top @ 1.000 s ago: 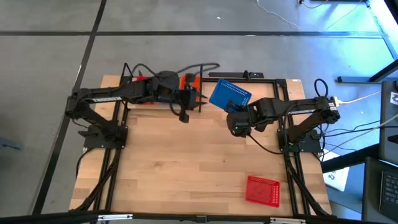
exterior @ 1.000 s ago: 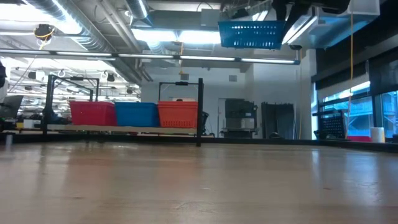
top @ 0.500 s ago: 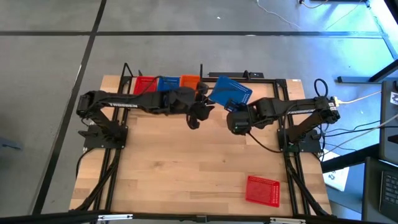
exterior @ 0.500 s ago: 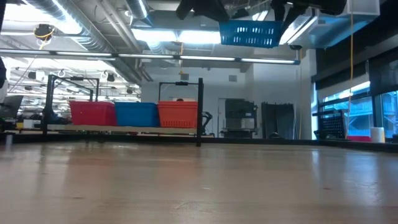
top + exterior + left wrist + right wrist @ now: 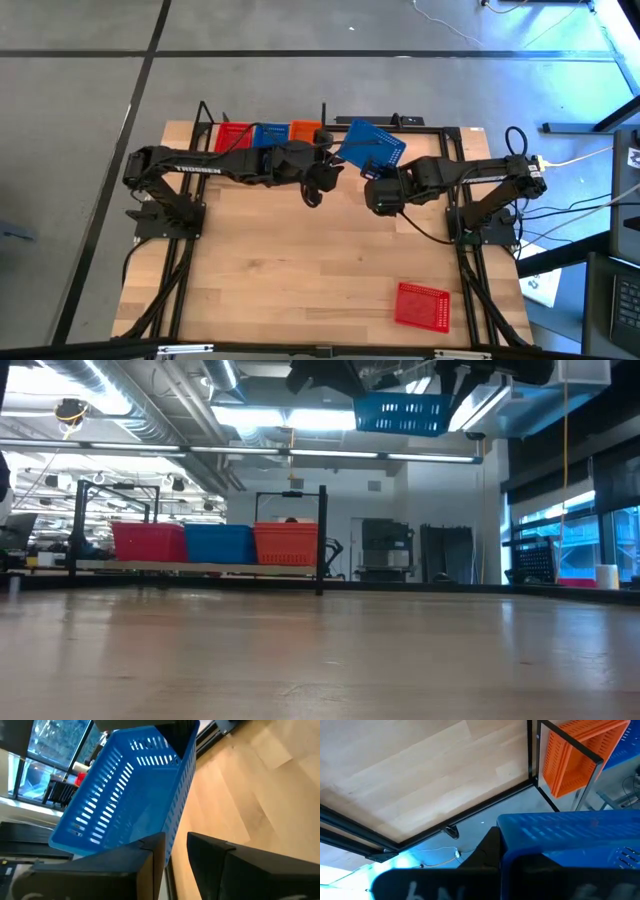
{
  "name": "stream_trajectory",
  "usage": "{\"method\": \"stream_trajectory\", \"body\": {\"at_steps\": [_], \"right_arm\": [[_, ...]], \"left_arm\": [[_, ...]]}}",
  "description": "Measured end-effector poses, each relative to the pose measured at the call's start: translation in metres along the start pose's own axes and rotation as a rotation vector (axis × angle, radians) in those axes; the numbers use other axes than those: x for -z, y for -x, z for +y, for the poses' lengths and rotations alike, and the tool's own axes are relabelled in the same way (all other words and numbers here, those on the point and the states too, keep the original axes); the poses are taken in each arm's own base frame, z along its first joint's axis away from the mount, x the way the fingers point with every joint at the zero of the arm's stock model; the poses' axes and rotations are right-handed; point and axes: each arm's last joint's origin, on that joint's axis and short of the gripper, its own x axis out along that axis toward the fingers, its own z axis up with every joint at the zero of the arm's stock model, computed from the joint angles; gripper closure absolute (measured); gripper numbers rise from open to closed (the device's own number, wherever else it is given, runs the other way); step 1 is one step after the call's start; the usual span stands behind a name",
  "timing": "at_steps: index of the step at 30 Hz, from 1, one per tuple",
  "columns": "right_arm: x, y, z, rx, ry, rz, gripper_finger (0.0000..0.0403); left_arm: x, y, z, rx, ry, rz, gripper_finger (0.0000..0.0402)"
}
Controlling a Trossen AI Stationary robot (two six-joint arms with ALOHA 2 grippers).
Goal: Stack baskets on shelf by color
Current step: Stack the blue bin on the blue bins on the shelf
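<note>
A blue basket (image 5: 370, 148) hangs high over the table's far middle, tilted, with my right gripper (image 5: 378, 180) shut on it. My left gripper (image 5: 322, 183) stands open just left of it. In the left wrist view one side wall's end (image 5: 172, 832) points into the gap between the fingers (image 5: 175, 865). On the shelf (image 5: 200, 568), along the far edge, a red basket (image 5: 232, 135), a blue one (image 5: 268, 133) and an orange one (image 5: 305, 130) rest side by side on their bottoms. Another red basket (image 5: 422, 304) lies on the table at the near right. My right gripper holds the blue basket at its near edge (image 5: 374, 168), coming at it from the table's right and slanting down. The basket itself shows between the fingers in the right wrist view. It is lifted clear (image 5: 405, 412) and tilted. My left gripper's fingers flank the basket's wall end; whether they touch it, I cannot tell.
The shelf's black upright posts (image 5: 321, 540) stand just left of the held basket. A black frame rod (image 5: 470, 815) runs along the table's far edge. Bare wood (image 5: 300, 270) fills the middle and near left of the table.
My left gripper has swung from over the shelf toward the table's right, down a little and rolled, up to the hanging blue basket, uncovering the shelf's baskets in the high view; it has moved only slowly for the last half second. The blue basket has tipped slightly.
</note>
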Motion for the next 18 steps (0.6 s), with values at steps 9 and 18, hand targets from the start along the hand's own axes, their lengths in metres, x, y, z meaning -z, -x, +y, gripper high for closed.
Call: {"method": "stream_trajectory", "body": {"at_steps": [9,18], "right_arm": [[0.000,0.000,0.000,-0.003,0.003,-0.010,0.0403],[0.000,0.000,0.000,-0.002,0.002,-0.009,0.0403]], "left_arm": [[-0.010,0.004,-0.001,-0.036,-0.070,-0.048,0.0324],[-0.008,0.003,0.000,-0.036,-0.031,-0.045,0.0324]]}}
